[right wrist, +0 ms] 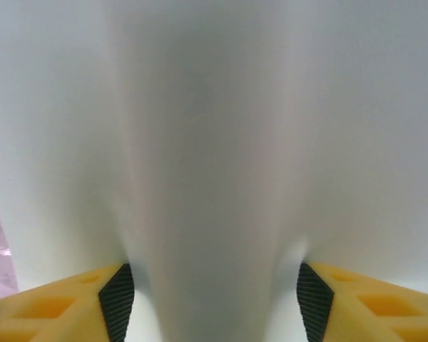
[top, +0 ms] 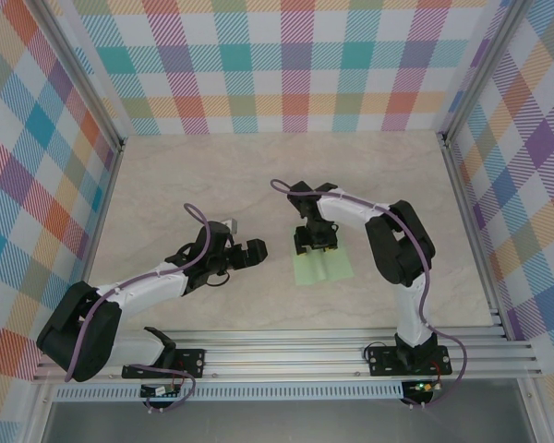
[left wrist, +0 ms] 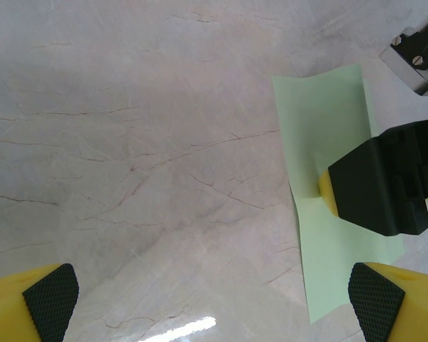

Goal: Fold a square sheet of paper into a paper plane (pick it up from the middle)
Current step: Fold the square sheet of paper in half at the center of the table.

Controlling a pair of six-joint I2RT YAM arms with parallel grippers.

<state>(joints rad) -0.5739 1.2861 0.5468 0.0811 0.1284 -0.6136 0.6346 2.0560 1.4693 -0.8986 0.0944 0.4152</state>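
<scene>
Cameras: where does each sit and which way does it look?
Top: above and behind, looking down at table, both arms, left gripper, right gripper over the paper.
Left wrist: on the left arm, looking down at the table; own yellow fingers at bottom.
Right wrist: on the right arm, close against the paper humped between its fingers.
Shared: top and left wrist both show paper and right gripper.
</scene>
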